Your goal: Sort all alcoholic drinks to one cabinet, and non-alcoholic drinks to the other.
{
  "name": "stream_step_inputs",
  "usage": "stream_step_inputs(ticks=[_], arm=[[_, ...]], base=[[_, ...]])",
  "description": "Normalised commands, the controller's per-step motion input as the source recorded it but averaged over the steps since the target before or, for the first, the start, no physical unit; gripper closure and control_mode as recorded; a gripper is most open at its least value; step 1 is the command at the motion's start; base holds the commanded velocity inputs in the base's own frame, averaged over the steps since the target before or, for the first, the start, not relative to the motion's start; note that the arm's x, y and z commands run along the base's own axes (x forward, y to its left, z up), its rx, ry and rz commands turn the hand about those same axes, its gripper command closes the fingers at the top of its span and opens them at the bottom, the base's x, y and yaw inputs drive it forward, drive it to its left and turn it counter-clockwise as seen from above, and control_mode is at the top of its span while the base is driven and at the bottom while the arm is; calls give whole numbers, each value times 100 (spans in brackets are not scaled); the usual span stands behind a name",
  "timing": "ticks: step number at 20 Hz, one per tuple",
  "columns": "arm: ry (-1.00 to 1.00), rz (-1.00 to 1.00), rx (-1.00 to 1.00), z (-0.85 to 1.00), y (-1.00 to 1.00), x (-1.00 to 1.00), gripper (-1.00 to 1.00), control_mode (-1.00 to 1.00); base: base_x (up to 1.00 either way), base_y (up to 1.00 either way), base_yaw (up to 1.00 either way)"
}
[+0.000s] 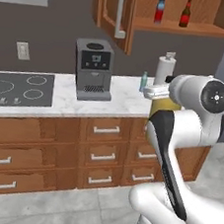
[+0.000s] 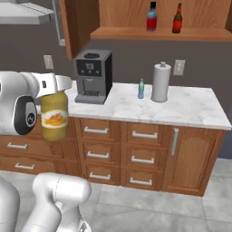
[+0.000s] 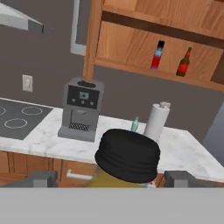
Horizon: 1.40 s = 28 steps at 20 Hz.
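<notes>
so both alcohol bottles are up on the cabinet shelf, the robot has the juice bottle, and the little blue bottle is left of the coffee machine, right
Not quite. The small light-blue bottle stands right of the coffee machine, beside the paper-towel roll, as the right base view shows. The rest holds: both alcohol bottles on the cabinet shelf, juice bottle in the gripper.

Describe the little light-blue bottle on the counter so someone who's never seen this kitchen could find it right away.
Start at the white marble counter and find the grey coffee machine and the white paper-towel roll. The small bottle stands between them, close beside the roll. It is the slim light-blue one with a green cap, much shorter than either neighbour.
</notes>
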Motion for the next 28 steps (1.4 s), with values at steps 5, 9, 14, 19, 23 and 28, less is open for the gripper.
stream_step_inputs(ticks=[5,9,14,19,23,28], arm=[[0,0,0,0,0,0,100,100],[0,0,0,0,0,0,100,100],[0,0,0,0,0,0,100,100],[0,0,0,0,0,0,100,100],[0,0,0,0,0,0,100,100],[0,0,0,0,0,0,100,100]], base=[[-25,77,0],[-11,79,3],[-10,91,0],[-11,90,0],[-24,85,0],[-40,80,0]])
